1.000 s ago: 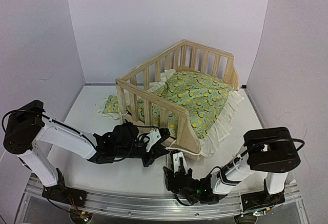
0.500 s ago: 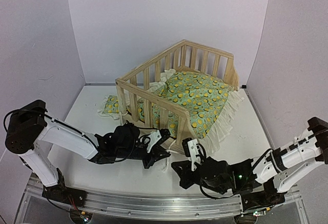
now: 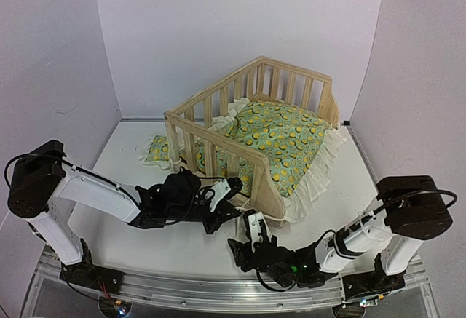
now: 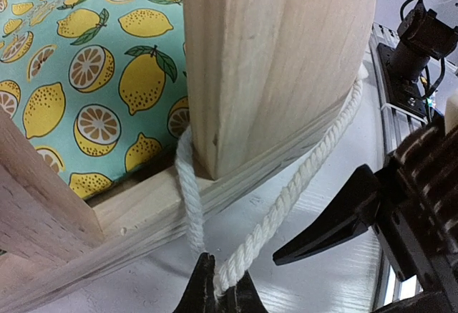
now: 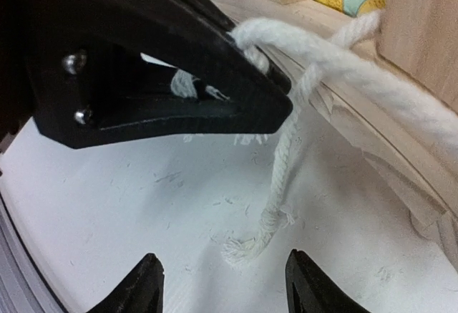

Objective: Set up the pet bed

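Lab test cell: plain white enclosure walls, white tabletop, aluminium mounting rail along near edge.

obstacle: pet bed corner post, rope looped round it | free: bare table right of bed

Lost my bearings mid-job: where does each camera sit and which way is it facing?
Top external: above and behind the robot, looking down at the pale slatted wooden pet bed; left arm and right arm show.
Left wrist: low at the bed's near corner, facing it; left gripper pinching the white twisted rope.
Right wrist: near the table, facing the rope's frayed end; right gripper open.
Both wrist views share the rope and left gripper.
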`<state>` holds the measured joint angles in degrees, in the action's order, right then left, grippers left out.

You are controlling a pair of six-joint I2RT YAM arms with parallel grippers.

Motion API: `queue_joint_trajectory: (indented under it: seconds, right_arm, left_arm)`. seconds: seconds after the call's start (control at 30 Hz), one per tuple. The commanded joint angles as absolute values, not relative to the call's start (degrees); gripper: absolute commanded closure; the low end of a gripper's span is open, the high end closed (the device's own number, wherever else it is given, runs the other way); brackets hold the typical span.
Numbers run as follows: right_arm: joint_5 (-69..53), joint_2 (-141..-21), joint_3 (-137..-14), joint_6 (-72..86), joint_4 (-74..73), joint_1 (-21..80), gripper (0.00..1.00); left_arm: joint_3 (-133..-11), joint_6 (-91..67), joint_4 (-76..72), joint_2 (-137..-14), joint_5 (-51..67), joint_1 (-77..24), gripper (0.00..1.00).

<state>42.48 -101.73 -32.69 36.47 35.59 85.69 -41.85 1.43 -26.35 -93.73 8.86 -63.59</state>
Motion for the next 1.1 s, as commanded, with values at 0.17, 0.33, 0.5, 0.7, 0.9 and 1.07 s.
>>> queue_joint_trajectory:
  seconds: [0.17, 0.33, 0.5, 0.7, 0.9, 1.07]
  right_arm:
    - [51.07, -110.39, -37.14, 43.11, 41.31, 85.47, 0.47]
    - [49.97, -114.64, -39.45, 44.81, 41.70, 83.28, 0.49]
    - [49.59, -116.38, -41.25, 42.09, 42.87, 82.44, 0.72]
    - [44.59, -103.11, -35.55, 42.11, 34.33, 84.38, 1.00]
    - [35.49, -86.56, -31.67, 42.92, 17.05, 85.87, 1.00]
    - [34.82, -77.15, -33.45, 38.29, 5.47, 85.79, 1.00]
  left_arm:
    - [-45.62, 3.75, -26.05, -94.20, 8.96, -63.02, 1.00]
    - [-45.31, 3.57, -26.02, -94.44, 9.31, -63.02, 1.00]
    - [-44.73, 3.69, -25.94, -94.18, 8.94, -63.02, 1.00]
    - [-44.09, 3.35, -25.93, -94.44, 9.04, -63.02, 1.00]
    - [-44.41, -0.39, -26.00, -94.83, 12.75, -63.02, 1.00]
    - [-44.12, -4.93, -26.02, -94.85, 16.69, -63.10, 1.00]
